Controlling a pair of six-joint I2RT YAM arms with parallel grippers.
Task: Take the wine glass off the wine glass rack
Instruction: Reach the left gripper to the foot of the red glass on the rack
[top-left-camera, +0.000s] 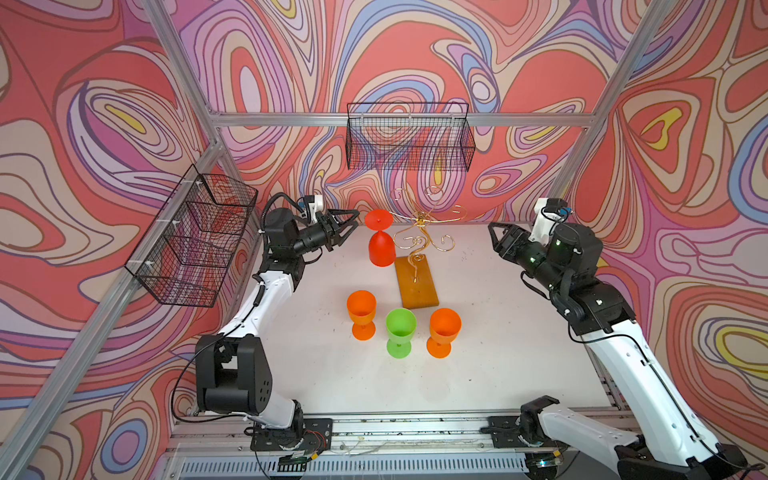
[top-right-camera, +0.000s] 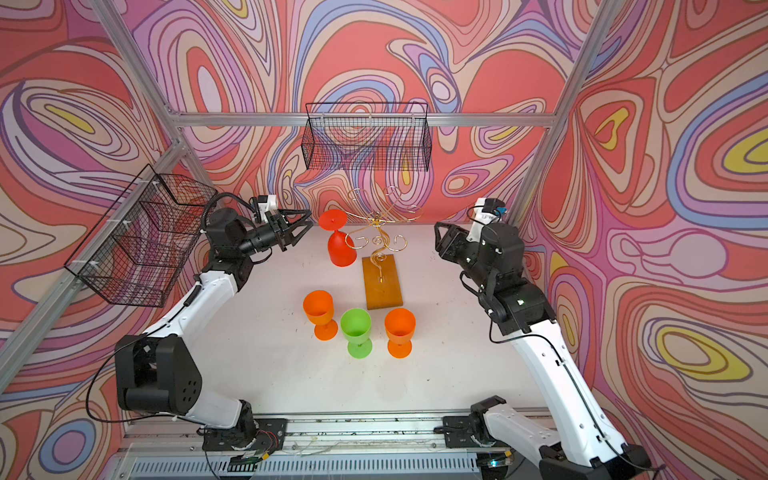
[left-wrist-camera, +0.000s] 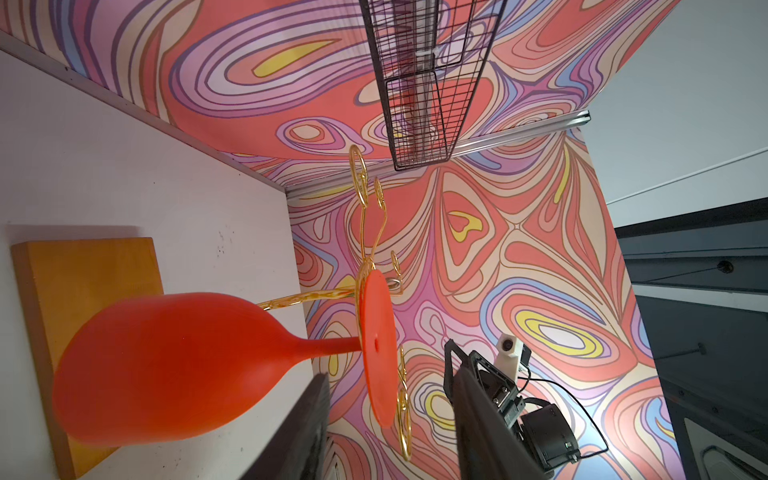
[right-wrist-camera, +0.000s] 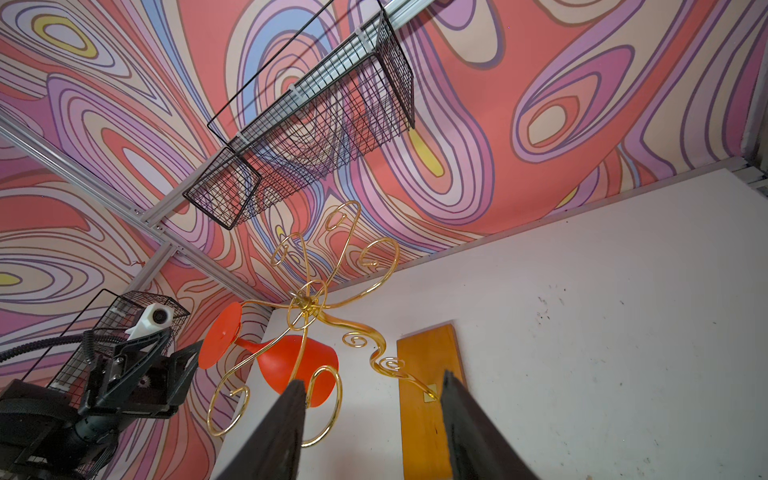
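Hanging glass (top-left-camera: 381, 245) stem sits just ahead of open, empty left gripper (top-left-camera: 353, 220). Pinch stem, slide foot off rack (top-left-camera: 417, 286) hook. Right gripper (top-left-camera: 494, 235) open, idle.

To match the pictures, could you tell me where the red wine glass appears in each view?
Top view: red wine glass, hanging inverted, left of wooden base.
Top view: same spot.
Left wrist: glass fills foreground before base.
Right wrist: glass behind gold hooks.
Shared landmark: wooden base.
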